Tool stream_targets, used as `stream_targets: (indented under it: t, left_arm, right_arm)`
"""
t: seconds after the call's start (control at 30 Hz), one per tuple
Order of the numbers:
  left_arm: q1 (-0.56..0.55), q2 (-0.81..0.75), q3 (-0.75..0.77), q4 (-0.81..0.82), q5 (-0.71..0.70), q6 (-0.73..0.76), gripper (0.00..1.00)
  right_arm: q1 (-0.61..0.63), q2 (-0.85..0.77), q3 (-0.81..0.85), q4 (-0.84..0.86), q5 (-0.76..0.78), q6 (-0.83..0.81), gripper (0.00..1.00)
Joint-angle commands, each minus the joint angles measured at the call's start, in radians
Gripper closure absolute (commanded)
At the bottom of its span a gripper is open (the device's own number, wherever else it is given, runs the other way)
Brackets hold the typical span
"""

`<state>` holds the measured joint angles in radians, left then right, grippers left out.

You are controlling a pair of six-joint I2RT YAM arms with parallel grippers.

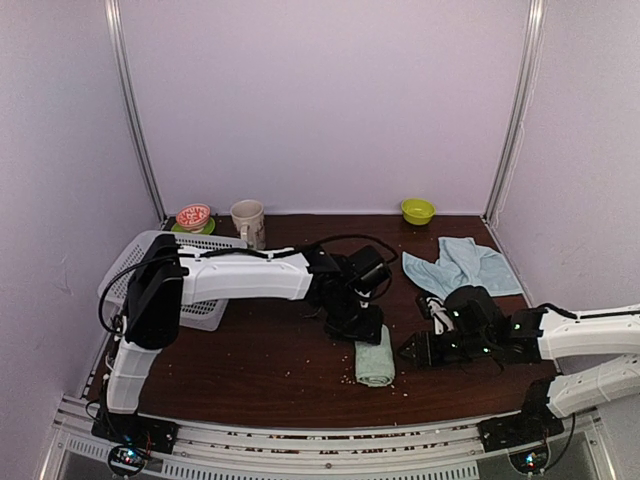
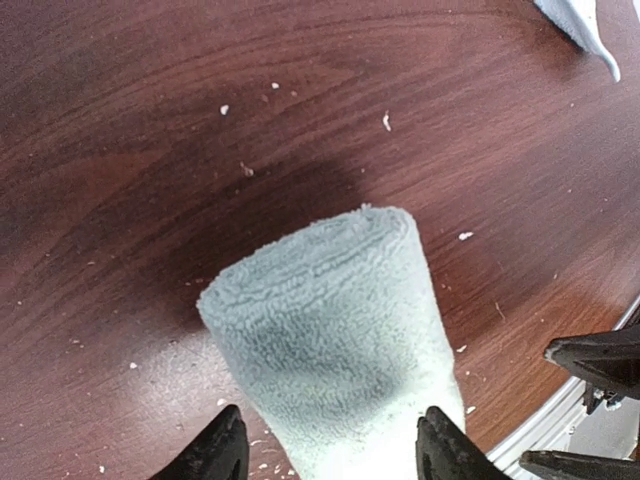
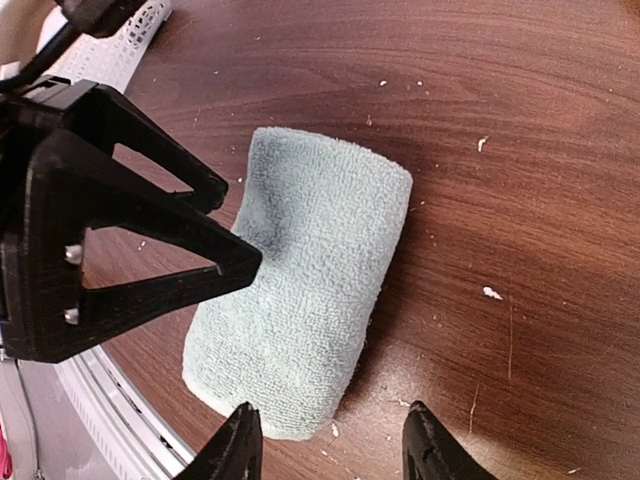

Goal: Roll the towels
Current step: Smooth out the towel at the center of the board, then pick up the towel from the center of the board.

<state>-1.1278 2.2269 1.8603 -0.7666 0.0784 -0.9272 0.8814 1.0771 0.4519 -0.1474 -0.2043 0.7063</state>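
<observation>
Left arm point(image 1: 245, 275): white shell links between black joint housings, thin black cables looping off the joints, and a black base block with small coloured lights seated on the metal rail point(image 1: 330, 437). Right arm point(image 1: 590, 335): same white-and-black build, green lights on the black section farthest from the rail, base likewise on the rail. Left fingers point(image 3: 40, 200): matte black open triangular frames with silver screws; right fingers point(image 3: 240, 445): black pointed tips.

Two towels were in view: one mint-green towel point(image 1: 375, 362) and one light blue towel point(image 1: 462, 264). There was one white mesh basket point(image 1: 203, 312), one mug point(image 1: 248, 220), one green bowl point(image 1: 418, 210) and one pink dish point(image 1: 193, 215). Two robot arms were present, the left arm point(image 1: 245, 275) and the right arm point(image 1: 590, 335).
</observation>
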Motion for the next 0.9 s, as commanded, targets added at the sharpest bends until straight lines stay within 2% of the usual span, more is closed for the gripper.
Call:
stream_targets:
  t: [0.0, 0.03, 0.07, 0.1, 0.13, 0.17, 0.37, 0.63, 0.87]
  left_arm:
    - [-0.008, -0.082, 0.014, -0.005, -0.030, -0.015, 0.42]
    - [-0.013, -0.089, 0.013, -0.006, -0.037, -0.022, 0.41]
    - [-0.019, -0.094, 0.014, -0.012, -0.049, -0.032, 0.34]
    - [-0.025, -0.098, 0.014, -0.018, -0.062, -0.044, 0.24]
    - [-0.032, -0.099, 0.015, -0.021, -0.071, -0.053, 0.09]
    - [-0.039, -0.099, 0.014, -0.022, -0.078, -0.062, 0.03]
    - [-0.053, -0.053, 0.019, -0.045, -0.093, -0.125, 0.02]
    - [-0.064, 0.057, 0.125, -0.100, -0.092, -0.165, 0.02]
    - [-0.064, 0.100, 0.167, -0.137, -0.118, -0.205, 0.02]
  right_arm:
    - [0.005, -0.008, 0.024, 0.025, -0.009, -0.001, 0.52]
    - [0.006, -0.018, 0.023, 0.014, -0.002, 0.000, 0.52]
    - [0.006, -0.034, 0.024, 0.000, 0.012, 0.001, 0.51]
    - [0.005, -0.055, 0.022, -0.016, 0.027, 0.002, 0.49]
    - [0.005, -0.078, 0.020, -0.032, 0.045, 0.004, 0.47]
    - [0.006, -0.101, 0.018, -0.049, 0.060, 0.005, 0.45]
    - [0.005, -0.214, 0.026, -0.144, 0.105, 0.004, 0.34]
    - [0.005, -0.348, 0.008, -0.210, 0.126, 0.024, 0.32]
    - [0.005, -0.377, -0.011, -0.216, 0.125, 0.037, 0.32]
